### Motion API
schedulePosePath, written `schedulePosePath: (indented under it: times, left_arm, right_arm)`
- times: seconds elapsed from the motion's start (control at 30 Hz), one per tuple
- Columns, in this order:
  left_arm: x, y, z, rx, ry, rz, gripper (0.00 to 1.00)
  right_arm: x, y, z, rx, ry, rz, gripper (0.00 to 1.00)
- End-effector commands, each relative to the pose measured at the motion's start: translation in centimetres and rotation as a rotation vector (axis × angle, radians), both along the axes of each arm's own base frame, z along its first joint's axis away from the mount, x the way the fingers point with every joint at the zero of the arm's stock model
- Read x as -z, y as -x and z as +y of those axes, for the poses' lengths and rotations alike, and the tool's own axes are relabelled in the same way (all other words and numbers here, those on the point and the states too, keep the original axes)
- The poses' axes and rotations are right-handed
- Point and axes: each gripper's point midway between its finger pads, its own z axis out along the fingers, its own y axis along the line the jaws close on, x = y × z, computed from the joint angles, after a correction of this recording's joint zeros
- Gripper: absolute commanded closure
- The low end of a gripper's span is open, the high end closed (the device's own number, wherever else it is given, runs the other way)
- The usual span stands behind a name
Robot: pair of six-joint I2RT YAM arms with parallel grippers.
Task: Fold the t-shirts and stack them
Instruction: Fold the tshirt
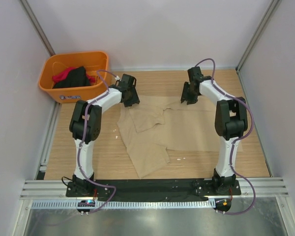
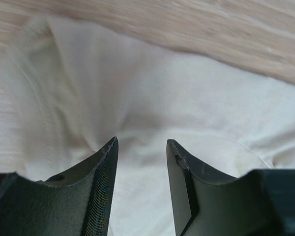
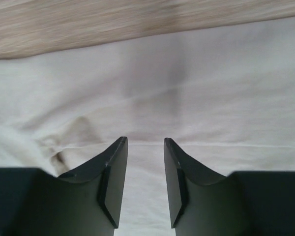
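A: Though looking hard, can't find one folded shirt. Found any?

B: None. Only the tan t-shirt, lying right of the orange basket and nearer the arm bases. Mostly flat, but bunched and flipped over on the side closest to the basket.

A: And inside the basket?

B: Holding a black t-shirt and a red t-shirt, both in a heap. Not taken out, not folded, not stacked.

A: So hardly started?

B: Looks that way. Guessing at smoothing first, then folding, then the same for the two in the basket, then stacking.

A: What about the claws?

B: Left gripper just right of the basket, over the far corner of the tan t-shirt. Fingers apart, cloth under them, pinching nothing as far as can be seen. Right gripper well to the right of the basket, over the other far edge. Fingers apart too, with a thinner gap, gripping nothing either.

A: Anything in the way?

B: Not much. Wooden table under it all. One tiny pale speck well right of the basket, too small to name. Biggest bother, probably: the bunched part nearest the basket, needing a pull flat before a neat fold. Also walls close behind and left of the basket, so maybe little room for reaching in.
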Motion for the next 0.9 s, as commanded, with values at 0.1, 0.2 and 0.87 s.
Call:
schedulePosePath:
  times: [0.1, 0.2, 0.87]
  left_arm:
    - [-8.0, 1.2, -2.2, 0.064, 0.048, -0.118, 0.55]
    - [-8.1, 2.3, -2.3, 0.068, 0.068, -0.111, 0.55]
    - [-6.2, 0.4, -4.0, 0.131, 0.074, -0.093, 0.54]
  right_arm:
    - [-3.1, -0.4, 6.7, -0.07, -0.331, -0.042, 0.77]
    - [-2.4, -0.8, 8.5, -0.074, -0.415, -0.029, 0.87]
    - [4.2, 4.5, 8.1, -0.062, -0.378, 0.145, 0.93]
